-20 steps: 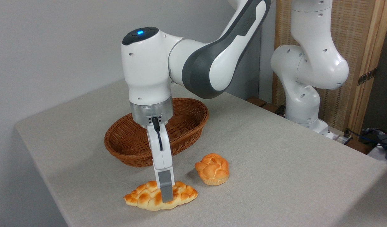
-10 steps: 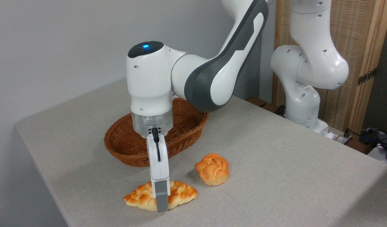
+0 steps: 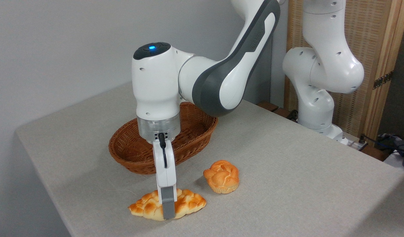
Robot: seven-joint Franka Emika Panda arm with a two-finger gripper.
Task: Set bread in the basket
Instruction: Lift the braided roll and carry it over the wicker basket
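The gripper [image 3: 168,210] was down over the bread [image 3: 167,205], near finger across its front edge, but I couldn't tell if it was actually pinching. The bread lay near the table [image 3: 287,171]'s front edge, basket [image 3: 129,148] just behind, small bun [image 3: 221,176] to its right, open tabletop beyond.
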